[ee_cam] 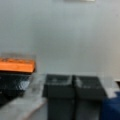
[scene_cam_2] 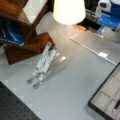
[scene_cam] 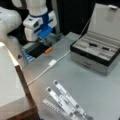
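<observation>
- No text, label, brand, number or sign can be read anywhere in these views.
- The blue object (scene_cam_2: pixel 11 32) on the wooden shelf in a front view bears pale marks, too blurred to read.
- The orange block (ee_cam: pixel 16 65) in the wrist view has faint marks on its face, not legible.

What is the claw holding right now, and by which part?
Nothing: the claw is shut with nothing between its fingers, low over the table beside the orange block.
</observation>
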### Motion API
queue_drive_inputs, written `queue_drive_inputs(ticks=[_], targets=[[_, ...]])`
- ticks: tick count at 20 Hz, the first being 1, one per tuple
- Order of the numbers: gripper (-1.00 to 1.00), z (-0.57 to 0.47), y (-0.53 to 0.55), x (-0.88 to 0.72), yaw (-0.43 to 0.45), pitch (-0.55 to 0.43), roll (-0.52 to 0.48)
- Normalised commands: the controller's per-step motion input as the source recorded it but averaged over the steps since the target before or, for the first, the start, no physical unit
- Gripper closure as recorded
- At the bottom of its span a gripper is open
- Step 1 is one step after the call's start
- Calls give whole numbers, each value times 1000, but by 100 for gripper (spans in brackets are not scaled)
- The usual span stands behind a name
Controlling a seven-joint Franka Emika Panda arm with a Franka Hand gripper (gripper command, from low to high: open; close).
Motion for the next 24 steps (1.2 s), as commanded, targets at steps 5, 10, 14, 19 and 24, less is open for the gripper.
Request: queue_drive_inputs(ticks=[5, 10, 14, 19, 24], targets=[[100, -326, 125, -289, 43, -284, 54], [100, -464, 183, -241, -15, -307, 55], [100, -642, 127, -249, -59, -313, 61], [100, -559, -18, -316, -82, -305, 77], [100, -362, -132, -403, -92, -316, 90]])
